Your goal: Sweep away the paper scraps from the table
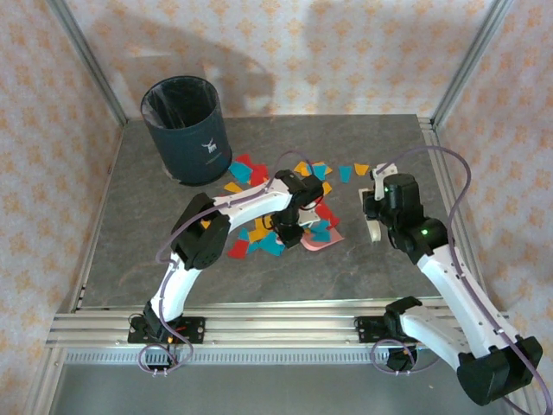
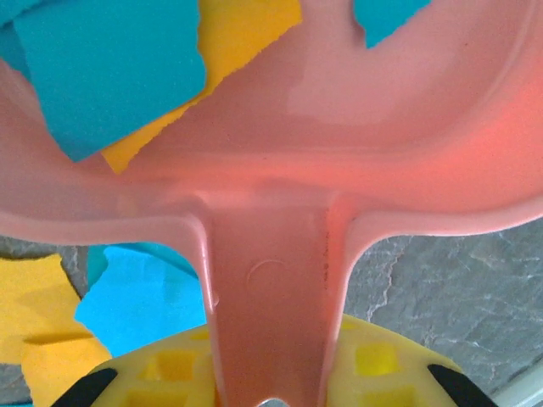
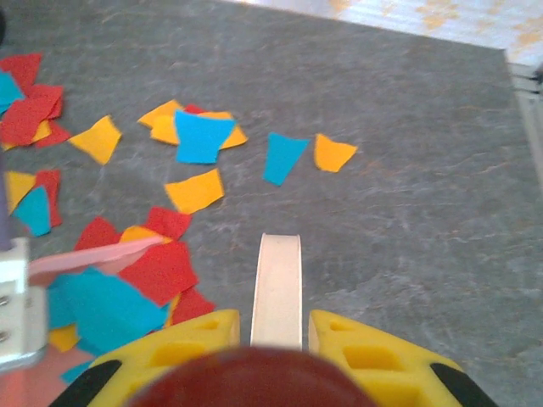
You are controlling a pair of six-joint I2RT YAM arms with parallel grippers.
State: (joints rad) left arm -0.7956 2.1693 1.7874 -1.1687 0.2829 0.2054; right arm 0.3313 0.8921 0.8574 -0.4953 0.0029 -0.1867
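Note:
Red, yellow-orange and blue paper scraps (image 1: 240,170) lie in a loose heap on the middle of the dark grey table (image 1: 130,251). My left gripper (image 1: 289,226) is down among them, shut on the handle of a pink dustpan (image 1: 321,242). In the left wrist view the yellow fingers (image 2: 170,369) flank that handle, and blue and yellow scraps (image 2: 110,68) lie in the dustpan (image 2: 382,144). My right gripper (image 1: 378,210), right of the heap, is shut on a cream flat tool (image 3: 280,284) that points at the scraps (image 3: 202,137). Its tip (image 1: 374,230) hangs well above bare table.
A dark round bin (image 1: 184,130) with a clear liner stands at the back left of the table. Silver rails (image 1: 259,328) edge the front and sides. Patterned walls close in the back. The dustpan's pink rim (image 3: 85,259) shows left of the right gripper.

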